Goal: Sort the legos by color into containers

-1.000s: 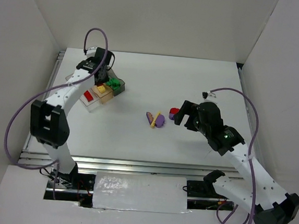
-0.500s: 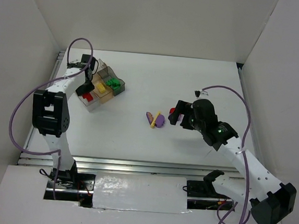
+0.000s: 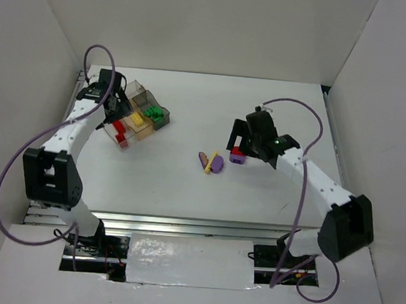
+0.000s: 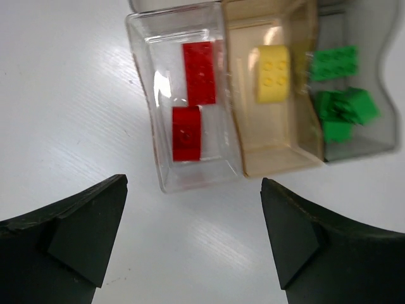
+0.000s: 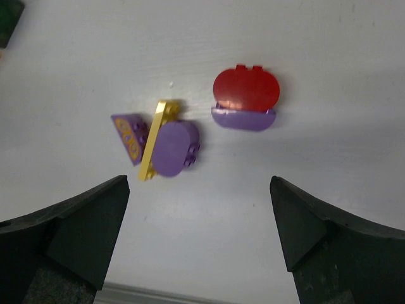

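Red bricks, two, lie end to end in the clear compartment of the tray, upper left of the top view. Yellow brick sits in the tan compartment; green bricks are in the smoky one.

Change: a second ago the left jaws were partly closed over the tray. Now they are spread wide and hold nothing. Likely a red brick was just let go into the clear compartment. That pick looks finished, and the left arm is free for the next one.

Right arm has swung in from the right of the frame toward centre. Its jaws have been spread the whole time and are empty.

Left on the worktop, centre of the top view: a red round piece on a purple one, and just beside them a purple cluster with a yellow plate. No purple shows in the tray.

Pose: left arm reaches up the left side, wrist pointing down, jaws at the tray's near edge by the clear compartment. Right arm is stretched inward, wrist down, jaws straddling the space above the loose pieces and touching none.

Note: the red and purple pair looks joined and may need splitting.
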Controlling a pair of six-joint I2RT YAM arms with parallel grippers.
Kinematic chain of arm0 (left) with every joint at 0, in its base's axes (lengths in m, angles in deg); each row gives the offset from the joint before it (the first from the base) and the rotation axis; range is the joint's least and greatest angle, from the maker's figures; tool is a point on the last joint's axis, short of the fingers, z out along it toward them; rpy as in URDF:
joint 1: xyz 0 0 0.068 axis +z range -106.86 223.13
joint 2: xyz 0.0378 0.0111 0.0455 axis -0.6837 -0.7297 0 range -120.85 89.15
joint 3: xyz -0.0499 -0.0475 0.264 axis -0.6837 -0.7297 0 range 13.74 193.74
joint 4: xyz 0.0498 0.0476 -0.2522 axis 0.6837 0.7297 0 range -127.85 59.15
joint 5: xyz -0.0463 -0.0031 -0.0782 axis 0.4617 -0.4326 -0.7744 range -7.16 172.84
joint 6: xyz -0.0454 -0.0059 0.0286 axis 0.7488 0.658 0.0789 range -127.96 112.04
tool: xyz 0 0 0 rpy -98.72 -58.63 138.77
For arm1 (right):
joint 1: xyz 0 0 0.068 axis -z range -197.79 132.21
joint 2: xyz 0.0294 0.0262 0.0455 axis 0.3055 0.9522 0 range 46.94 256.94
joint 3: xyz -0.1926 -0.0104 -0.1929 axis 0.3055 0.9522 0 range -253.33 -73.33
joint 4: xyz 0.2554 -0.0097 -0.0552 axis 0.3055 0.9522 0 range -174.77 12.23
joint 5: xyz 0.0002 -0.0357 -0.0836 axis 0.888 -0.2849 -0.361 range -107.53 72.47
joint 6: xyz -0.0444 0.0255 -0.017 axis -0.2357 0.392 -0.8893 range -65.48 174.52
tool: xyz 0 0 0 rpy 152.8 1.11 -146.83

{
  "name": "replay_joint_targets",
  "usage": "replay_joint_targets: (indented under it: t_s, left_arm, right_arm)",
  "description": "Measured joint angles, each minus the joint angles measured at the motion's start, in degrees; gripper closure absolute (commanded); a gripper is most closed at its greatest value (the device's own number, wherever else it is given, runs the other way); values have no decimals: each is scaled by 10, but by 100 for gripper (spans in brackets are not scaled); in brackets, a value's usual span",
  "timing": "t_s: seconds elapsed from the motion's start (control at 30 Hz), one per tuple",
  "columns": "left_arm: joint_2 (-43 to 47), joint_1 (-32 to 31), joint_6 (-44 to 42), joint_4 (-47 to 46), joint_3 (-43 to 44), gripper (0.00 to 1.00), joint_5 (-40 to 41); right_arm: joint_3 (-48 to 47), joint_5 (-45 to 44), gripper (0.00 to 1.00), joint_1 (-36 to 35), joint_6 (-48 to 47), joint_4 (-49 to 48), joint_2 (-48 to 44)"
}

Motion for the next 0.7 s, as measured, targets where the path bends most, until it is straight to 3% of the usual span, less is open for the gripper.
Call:
replay_joint_targets:
  t_s: [0.2,0.33,0.5,0.7]
  left_arm:
    - [163,-76,-51,-28,-45,1,-61]
    - [225,-122,-80,-27,-95,1,-91]
    - [235,-138,-97,-27,-144,1,-111]
    - [234,-147,-105,-29,-162,0,-130]
  right_arm:
    - [-136,-17,0,56,-17,30,195]
    - [-204,-26,1,73,-24,43,301]
    - [-219,-14,4,75,-31,67,361]
    - [-209,6,6,75,-30,65,368]
